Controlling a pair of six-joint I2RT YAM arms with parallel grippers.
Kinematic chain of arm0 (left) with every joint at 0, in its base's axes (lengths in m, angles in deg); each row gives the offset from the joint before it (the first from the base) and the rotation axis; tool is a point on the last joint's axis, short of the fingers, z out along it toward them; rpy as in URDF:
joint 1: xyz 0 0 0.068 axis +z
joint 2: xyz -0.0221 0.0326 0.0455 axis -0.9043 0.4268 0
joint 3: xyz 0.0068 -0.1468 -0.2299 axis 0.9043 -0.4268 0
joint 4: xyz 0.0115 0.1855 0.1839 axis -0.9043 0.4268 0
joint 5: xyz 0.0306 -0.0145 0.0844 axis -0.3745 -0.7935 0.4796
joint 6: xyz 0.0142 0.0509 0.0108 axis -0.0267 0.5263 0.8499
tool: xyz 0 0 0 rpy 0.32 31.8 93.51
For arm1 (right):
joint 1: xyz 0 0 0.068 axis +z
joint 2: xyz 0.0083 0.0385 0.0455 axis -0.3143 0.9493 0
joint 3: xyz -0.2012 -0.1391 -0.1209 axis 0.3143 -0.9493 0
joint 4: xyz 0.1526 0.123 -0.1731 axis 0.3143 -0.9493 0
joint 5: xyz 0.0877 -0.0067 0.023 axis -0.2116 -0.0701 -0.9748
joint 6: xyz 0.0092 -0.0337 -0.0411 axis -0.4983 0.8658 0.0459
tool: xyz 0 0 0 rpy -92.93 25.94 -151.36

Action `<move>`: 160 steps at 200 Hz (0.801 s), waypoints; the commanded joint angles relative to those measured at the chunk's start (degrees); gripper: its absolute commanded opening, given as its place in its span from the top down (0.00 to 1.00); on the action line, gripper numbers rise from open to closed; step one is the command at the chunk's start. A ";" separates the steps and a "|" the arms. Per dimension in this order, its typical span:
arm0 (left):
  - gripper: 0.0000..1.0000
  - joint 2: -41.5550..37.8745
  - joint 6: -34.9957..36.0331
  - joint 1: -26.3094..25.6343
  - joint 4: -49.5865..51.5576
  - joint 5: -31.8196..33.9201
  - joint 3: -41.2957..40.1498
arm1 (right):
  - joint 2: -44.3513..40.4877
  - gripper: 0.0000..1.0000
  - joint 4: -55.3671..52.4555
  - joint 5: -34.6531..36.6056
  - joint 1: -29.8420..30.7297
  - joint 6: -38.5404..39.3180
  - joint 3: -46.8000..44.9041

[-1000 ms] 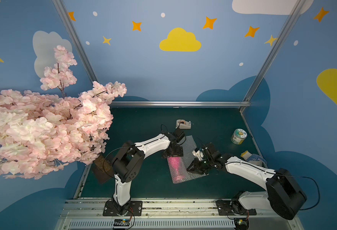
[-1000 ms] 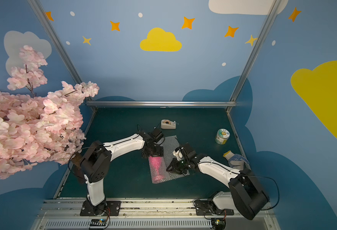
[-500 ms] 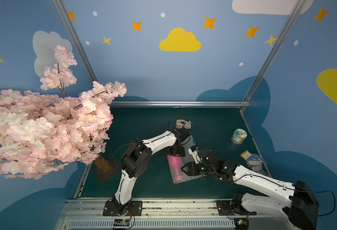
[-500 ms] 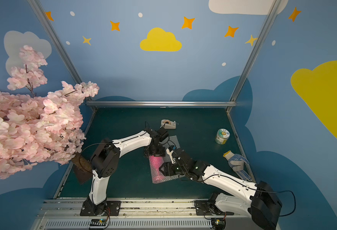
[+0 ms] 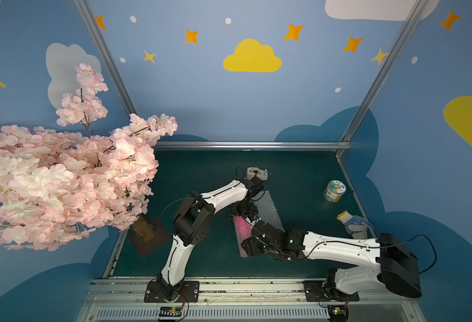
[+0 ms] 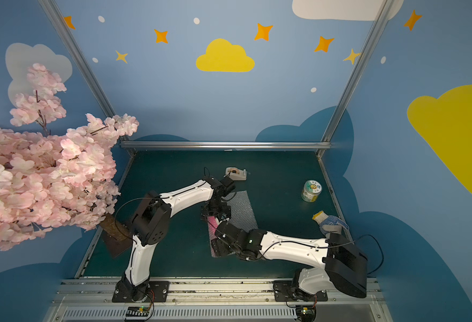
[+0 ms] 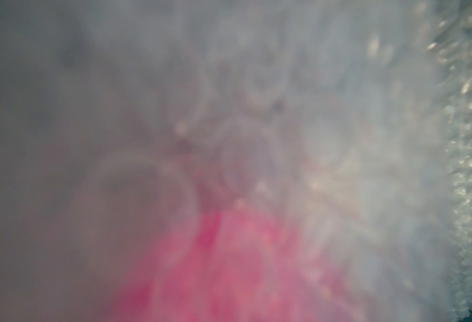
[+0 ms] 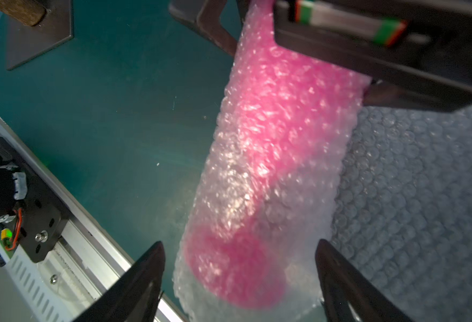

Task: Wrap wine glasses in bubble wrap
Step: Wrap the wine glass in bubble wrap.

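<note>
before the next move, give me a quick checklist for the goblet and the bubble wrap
1. goblet covered by a turn of bubble wrap: ok
2. right fingers open, astride the foot end: ok
3. left fingers gripping the far end: cannot tell
4. sheet fully rolled: not ok, a flat stretch lies beside the roll
5. tape dispenser upright beyond the sheet: ok

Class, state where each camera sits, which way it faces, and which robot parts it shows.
Both top views: high at the front, facing down onto the table; left arm, right arm show.
Left wrist: pressed against bubble wrap over goblet; no robot parts.
Right wrist: along the wrapped goblet; right gripper open, left gripper beyond.
All share the goblet.
</note>
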 commanded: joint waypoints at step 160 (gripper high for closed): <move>0.00 -9.36 4.97 9.13 -8.33 -17.85 -4.03 | 3.13 0.35 2.16 -5.41 -4.59 -3.94 -2.76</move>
